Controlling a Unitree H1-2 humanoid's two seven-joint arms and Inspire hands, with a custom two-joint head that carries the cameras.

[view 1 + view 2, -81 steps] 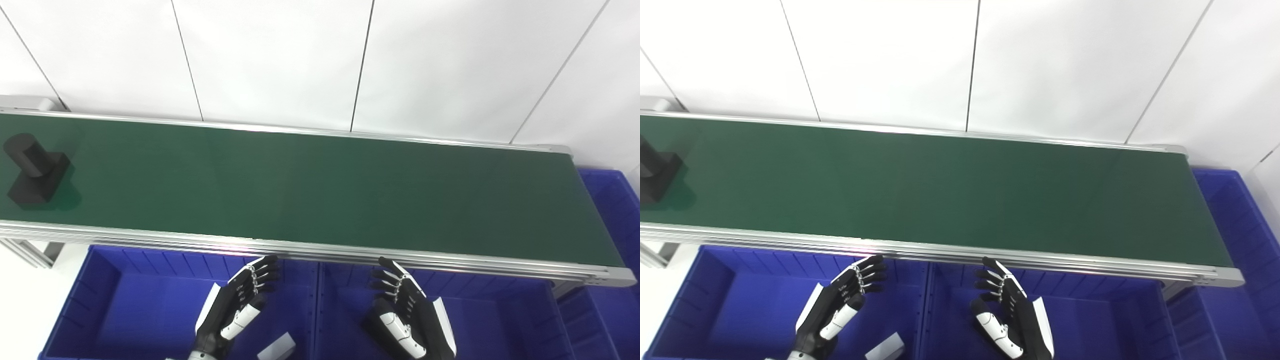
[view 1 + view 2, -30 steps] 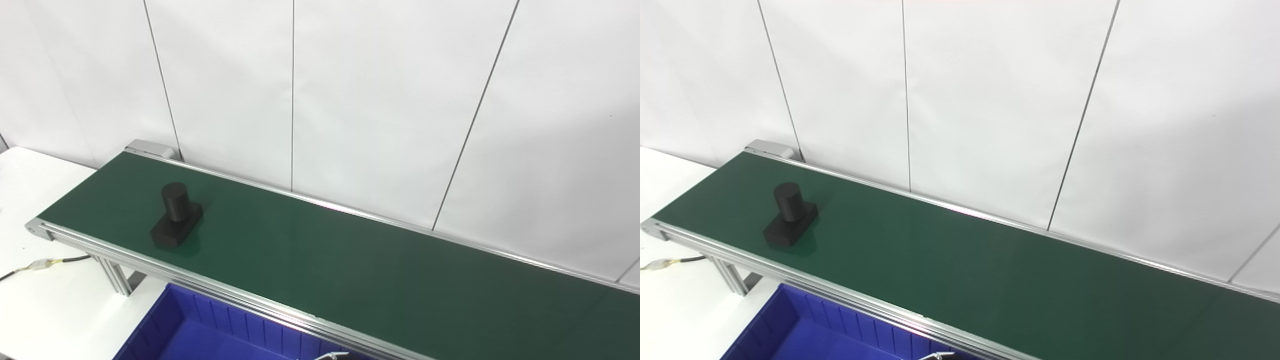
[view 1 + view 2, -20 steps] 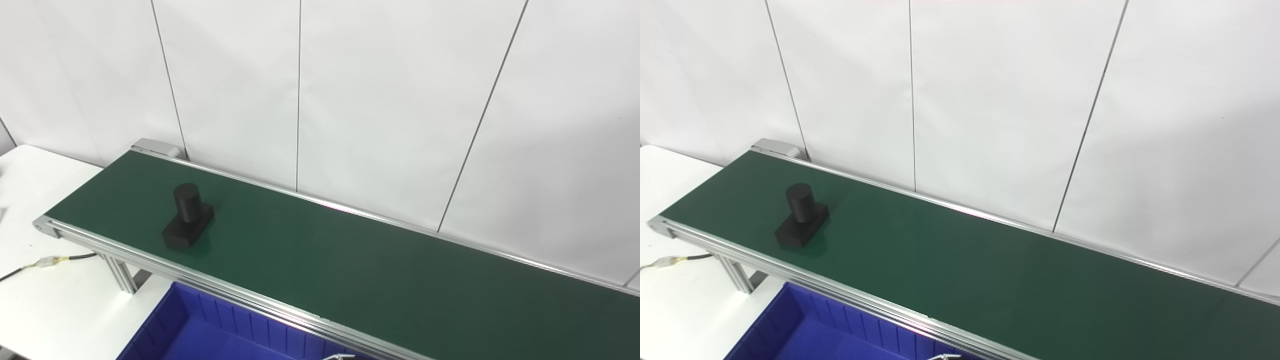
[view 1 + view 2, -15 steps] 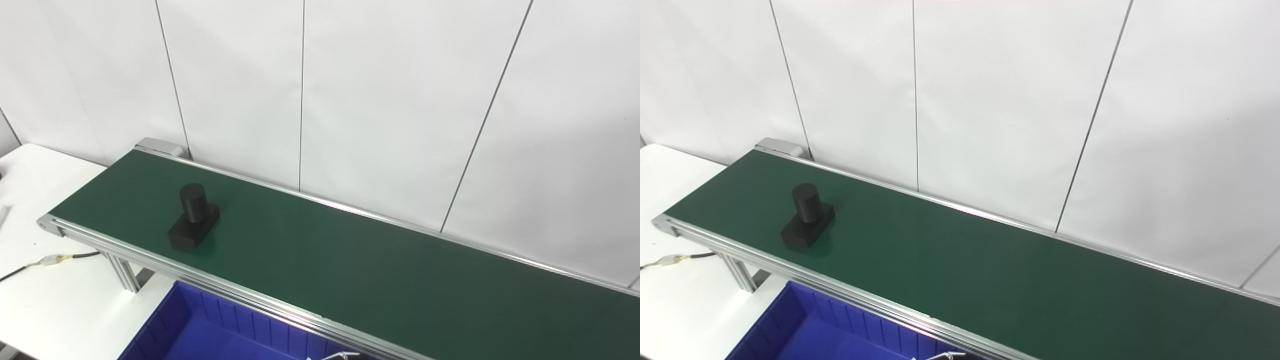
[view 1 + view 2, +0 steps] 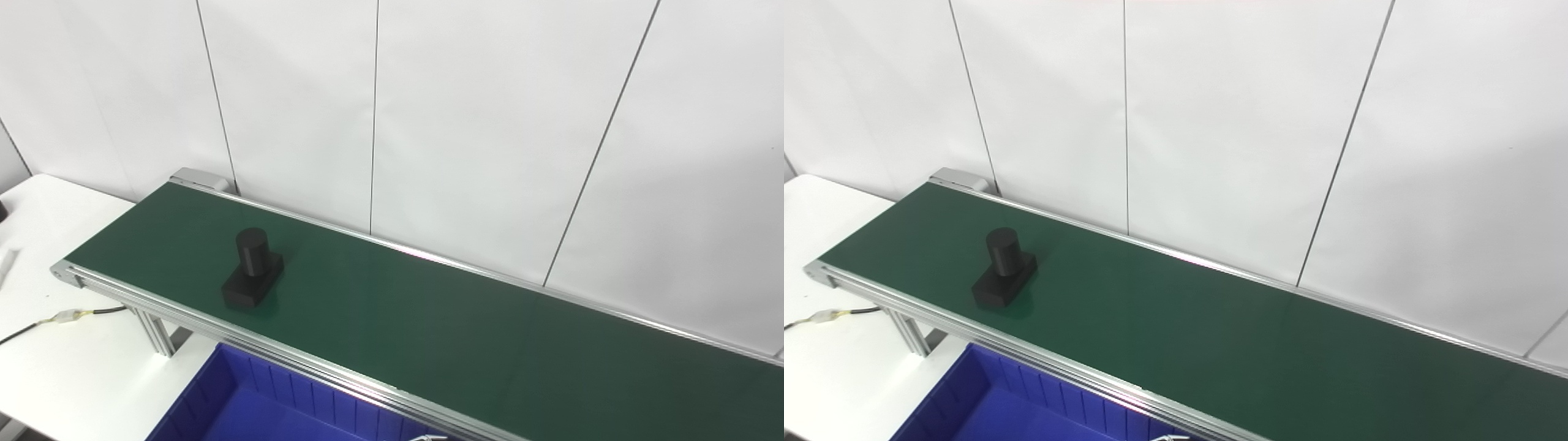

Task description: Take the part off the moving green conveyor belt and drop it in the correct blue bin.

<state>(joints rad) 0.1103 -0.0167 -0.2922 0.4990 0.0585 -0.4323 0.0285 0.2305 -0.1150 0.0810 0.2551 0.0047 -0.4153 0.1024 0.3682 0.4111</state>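
Black part [image 5: 252, 270] sits upright on green belt [image 5: 429, 324], near its left end; blue bin [image 5: 245, 404] just below belt's near rail. Hands out of view, finger state unknown.

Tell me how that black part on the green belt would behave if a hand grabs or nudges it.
The black part looks rigid, so it probably won't flex. Its flat block base sits flush on the belt, so rolling seems unlikely. The upright round post could make it tip if pushed up high.
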